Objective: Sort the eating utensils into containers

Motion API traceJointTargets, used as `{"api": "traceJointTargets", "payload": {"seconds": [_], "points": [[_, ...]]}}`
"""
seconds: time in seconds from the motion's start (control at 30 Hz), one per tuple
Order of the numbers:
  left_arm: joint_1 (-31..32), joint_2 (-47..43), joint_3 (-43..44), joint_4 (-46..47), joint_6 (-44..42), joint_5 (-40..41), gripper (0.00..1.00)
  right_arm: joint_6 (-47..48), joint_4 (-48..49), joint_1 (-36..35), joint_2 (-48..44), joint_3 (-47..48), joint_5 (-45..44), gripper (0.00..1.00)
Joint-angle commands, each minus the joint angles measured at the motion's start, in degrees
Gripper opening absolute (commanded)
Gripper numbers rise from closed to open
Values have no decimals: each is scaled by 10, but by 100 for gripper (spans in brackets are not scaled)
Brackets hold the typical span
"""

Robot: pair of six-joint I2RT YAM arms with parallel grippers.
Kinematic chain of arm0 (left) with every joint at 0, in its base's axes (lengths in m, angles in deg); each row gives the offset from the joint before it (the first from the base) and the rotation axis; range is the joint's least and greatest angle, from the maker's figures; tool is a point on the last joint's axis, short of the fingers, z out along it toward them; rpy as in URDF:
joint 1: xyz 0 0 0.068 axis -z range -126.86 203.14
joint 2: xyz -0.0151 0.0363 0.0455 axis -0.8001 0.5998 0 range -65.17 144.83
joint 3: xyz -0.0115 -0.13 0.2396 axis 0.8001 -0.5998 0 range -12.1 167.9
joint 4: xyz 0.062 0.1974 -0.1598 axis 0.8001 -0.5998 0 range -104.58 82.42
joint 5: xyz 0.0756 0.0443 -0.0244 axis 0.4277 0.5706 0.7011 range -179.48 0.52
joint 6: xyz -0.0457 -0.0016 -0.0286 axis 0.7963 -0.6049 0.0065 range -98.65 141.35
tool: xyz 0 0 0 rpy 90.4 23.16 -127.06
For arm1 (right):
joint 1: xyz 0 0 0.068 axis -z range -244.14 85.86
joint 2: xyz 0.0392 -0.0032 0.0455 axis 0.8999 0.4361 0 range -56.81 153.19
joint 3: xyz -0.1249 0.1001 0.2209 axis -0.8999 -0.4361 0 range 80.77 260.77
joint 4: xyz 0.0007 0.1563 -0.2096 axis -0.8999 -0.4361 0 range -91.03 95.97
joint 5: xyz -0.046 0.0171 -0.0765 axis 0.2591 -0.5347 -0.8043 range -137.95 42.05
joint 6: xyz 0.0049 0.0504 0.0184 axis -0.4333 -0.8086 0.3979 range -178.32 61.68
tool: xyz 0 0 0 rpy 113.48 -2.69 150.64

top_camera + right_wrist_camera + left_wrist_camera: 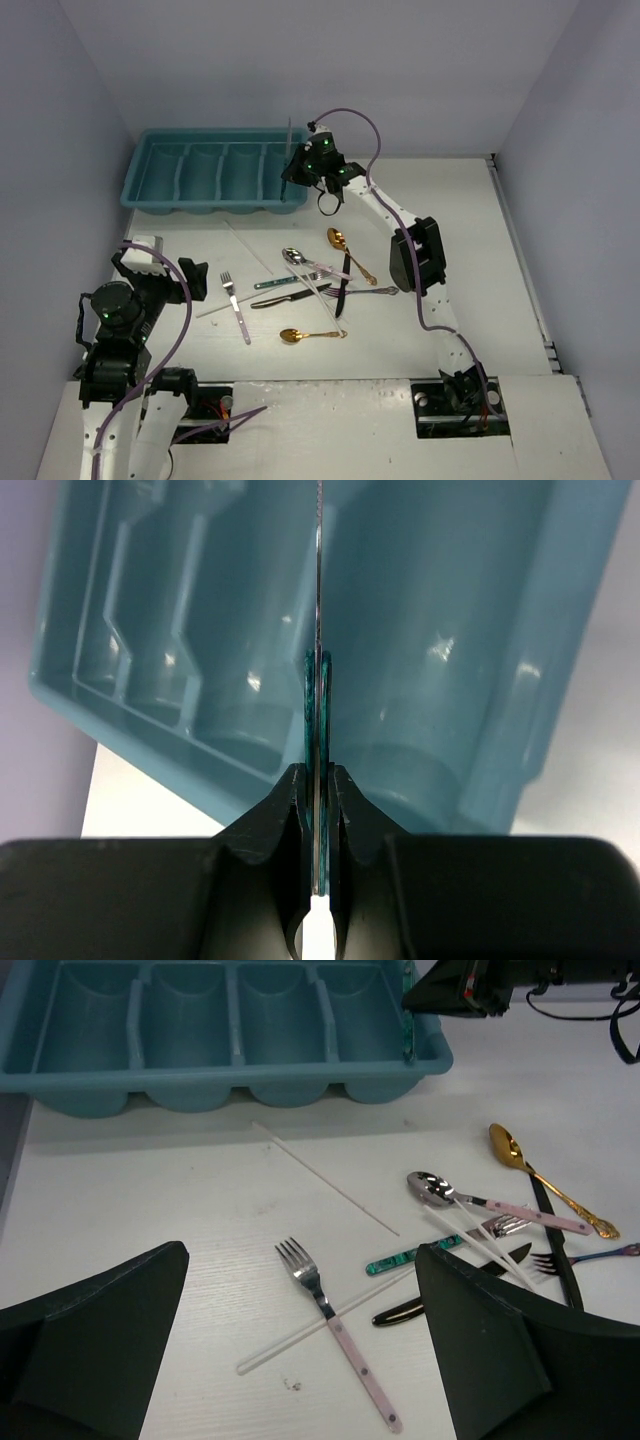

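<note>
table [480, 220]: r arm [415, 250] stretched, pincer [318, 780] clamping knife [317, 695] over tray [560, 630]

A white table [480, 220] with faint wood grain fills the enclosure. Beyond the table's far edge stands a plain, pale back wall [320, 60]. A matching left wall [50, 150] and right wall [590, 150] flank the table's sides. The light is soft and even.

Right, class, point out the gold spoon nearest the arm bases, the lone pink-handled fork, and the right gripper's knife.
gold spoon [318, 335], top view, handle.
pink-handled fork [352, 1357], left wrist view, handle.
knife [311, 715], right wrist view, teal handle.
</note>
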Motion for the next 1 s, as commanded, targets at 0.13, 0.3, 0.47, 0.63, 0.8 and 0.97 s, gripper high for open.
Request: {"api": "traceJointTargets", "payload": {"seconds": [0.13, 0.3, 0.47, 0.63, 0.8, 0.97], "points": [[-6, 0, -6, -6, -8, 4, 97, 34, 77, -9, 11, 50, -19, 0], [-6, 0, -8, -5, -8, 5, 97, 81, 88, -12, 41, 68, -36, 0], [-6, -2, -9, -6, -9, 5, 97, 90, 91, -15, 60, 73, -45, 12], [-6, 0, -9, -5, -9, 8, 97, 88, 93, -15, 67, 75, -46, 44], [-6, 4, -8, 0, -10, 12, 97, 80, 95, -15, 51, 77, -32, 54], [-6, 12, 3, 11, -18, 20, 97, 102, 93, -7, -51, 53, 31, 50]]}}
